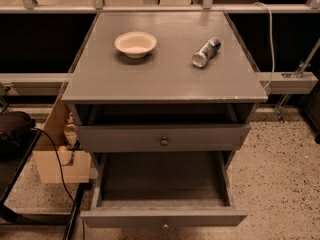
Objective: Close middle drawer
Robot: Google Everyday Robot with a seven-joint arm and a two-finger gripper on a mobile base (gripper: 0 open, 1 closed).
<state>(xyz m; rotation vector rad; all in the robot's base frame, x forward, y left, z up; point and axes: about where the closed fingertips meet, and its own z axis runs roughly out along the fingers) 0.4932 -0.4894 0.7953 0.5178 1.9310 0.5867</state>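
The middle drawer point(162, 186) stands pulled far out toward the near edge of the scene. Its empty grey interior is fully exposed, and its low front panel and small knob sit nearest the camera. Above it, the taller drawer front point(200, 136) with a brass-toned knob also appears to sit slightly forward of the frame. On the desk point(165, 81), a pale bowl point(135, 43) sits far left and a can point(206, 52) lies on its side far right, well apart. The robot's claw is nowhere in view, so whether it is released or clenched cannot be told. By all appearances the task has barely begun: nothing touches the drawer, and the whole push inward remains.
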